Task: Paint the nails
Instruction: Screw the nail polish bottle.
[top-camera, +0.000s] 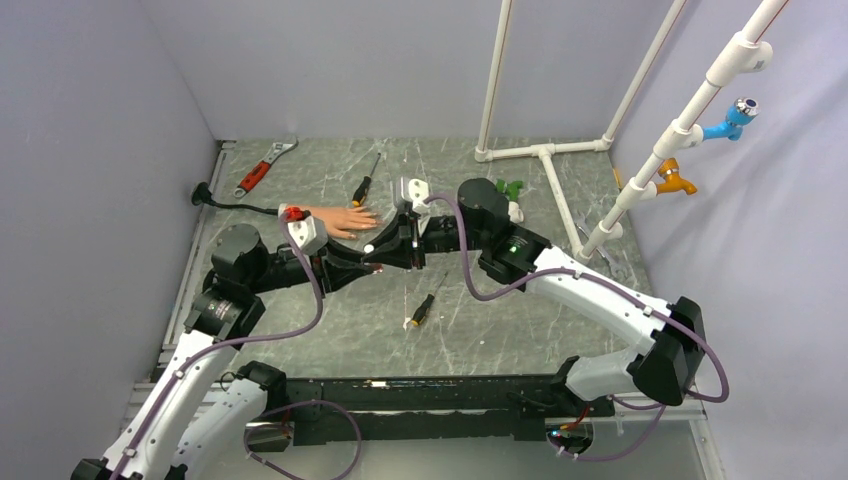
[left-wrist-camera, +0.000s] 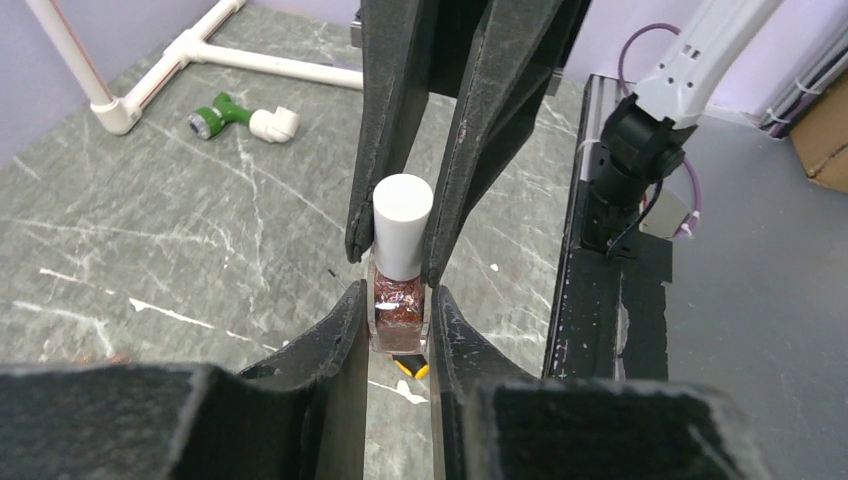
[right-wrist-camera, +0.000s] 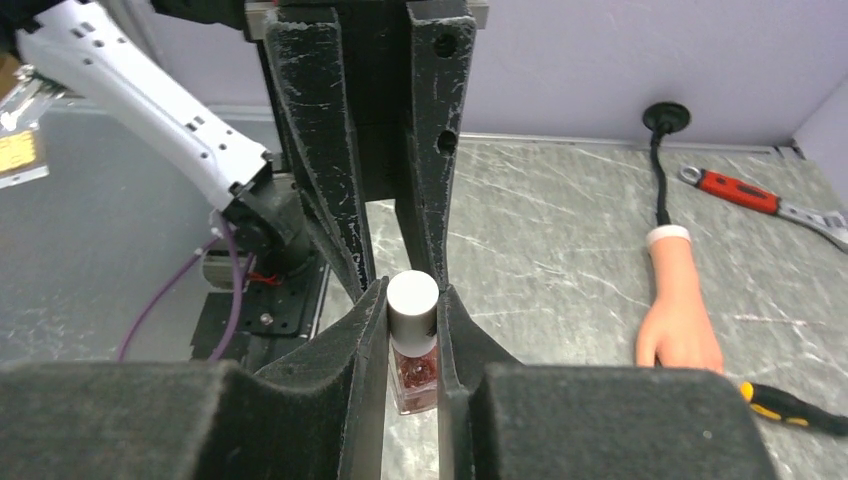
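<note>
I see the rubber hand (top-camera: 345, 220) lying flat on the table (top-camera: 500, 320), its nails (top-camera: 372, 222) too small to make out. It sits near the polish bottle (right-wrist-camera: 413, 368), at ten o'clock from it, not touching. My left gripper (left-wrist-camera: 399, 318) is shut tight on the bottle's glass. My right gripper (right-wrist-camera: 413, 300) pinches its white cap (left-wrist-camera: 402, 215).

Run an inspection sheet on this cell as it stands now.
Surface: grey marbled tabletop, white flecks.
Job's things: mannequin hand lying flat; nails too small to judge; polish bottle capped, held between both claws.
Clutter: wrench, two screwdrivers, green-white fitting.
Claws: left claw shut on bottle body; right claw shut on white cap.
Cables: purple cables along arms; black cord beside mannequin hand.
Surroundings: PVC pipe frame, blue tap, orange tap, plain walls.
</note>
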